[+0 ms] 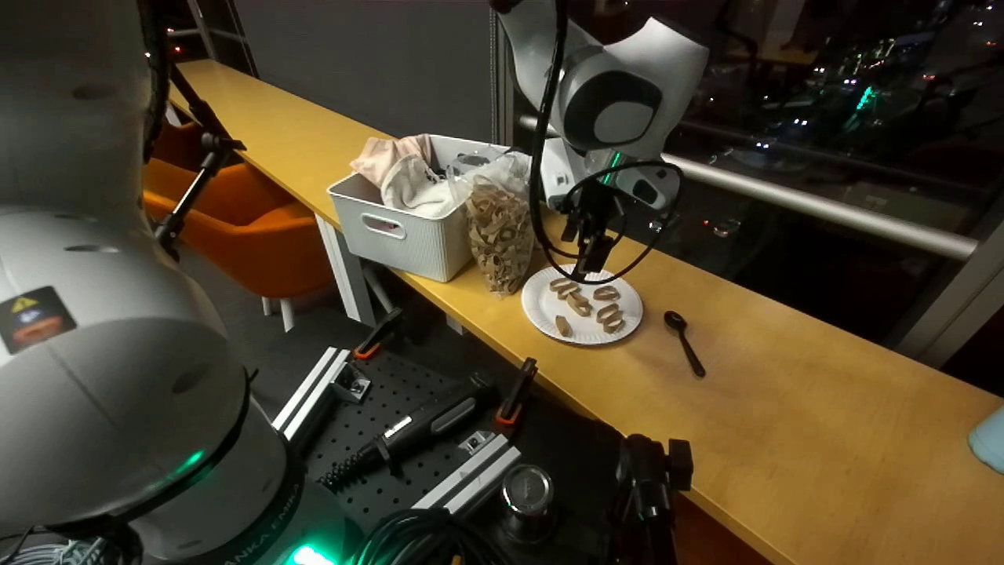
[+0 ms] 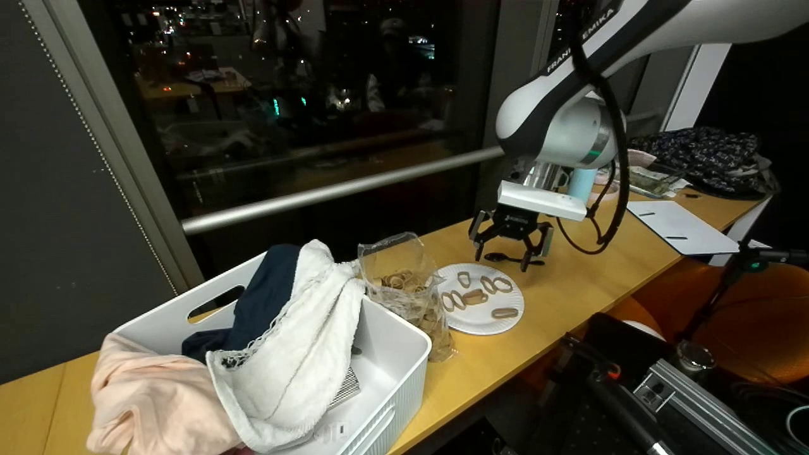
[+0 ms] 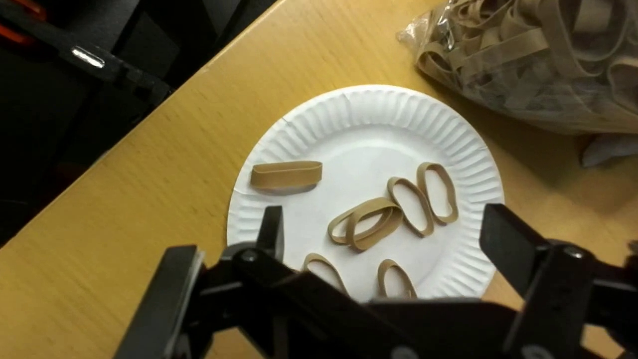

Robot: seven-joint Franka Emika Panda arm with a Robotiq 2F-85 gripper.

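Gripper (image 2: 502, 263) spread wide, empty; rubber bands (image 3: 287, 176) seen below it. Light, springy handling expected; best pinched across sides.

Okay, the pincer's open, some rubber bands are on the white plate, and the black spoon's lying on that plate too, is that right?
Not quite: an exterior view shows the black spoon on the table beside the white plate. The pincer is open, and some rubber bands are on the plate.
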